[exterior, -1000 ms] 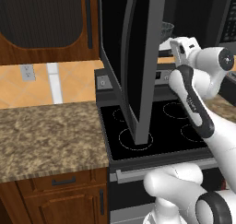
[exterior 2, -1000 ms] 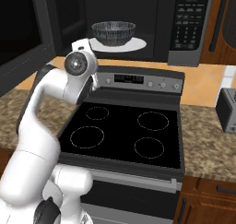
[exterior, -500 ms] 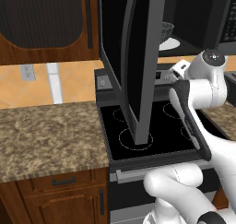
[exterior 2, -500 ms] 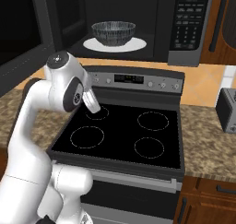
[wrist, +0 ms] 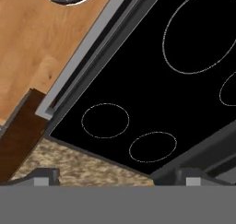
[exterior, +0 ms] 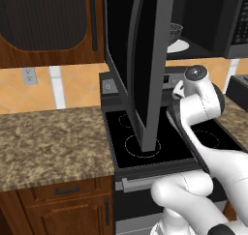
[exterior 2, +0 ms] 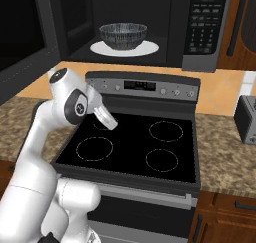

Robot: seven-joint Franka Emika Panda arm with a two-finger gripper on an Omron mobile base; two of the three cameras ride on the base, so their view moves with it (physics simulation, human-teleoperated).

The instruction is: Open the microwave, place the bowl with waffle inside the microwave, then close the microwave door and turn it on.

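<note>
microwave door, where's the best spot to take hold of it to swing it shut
Probably the free outer edge of the microwave door, farthest from its hinge. It stands wide open, edge-on over the stove, so come from its outer face, on the robot's left, with the open gripper.

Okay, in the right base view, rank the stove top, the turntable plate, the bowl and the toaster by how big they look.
1. Stove top, clearly largest.
2. Turntable plate.
3. Bowl, narrower than the plate beneath it.
Toaster: cut off by the frame edge and nearer the camera, so unranked.
</note>
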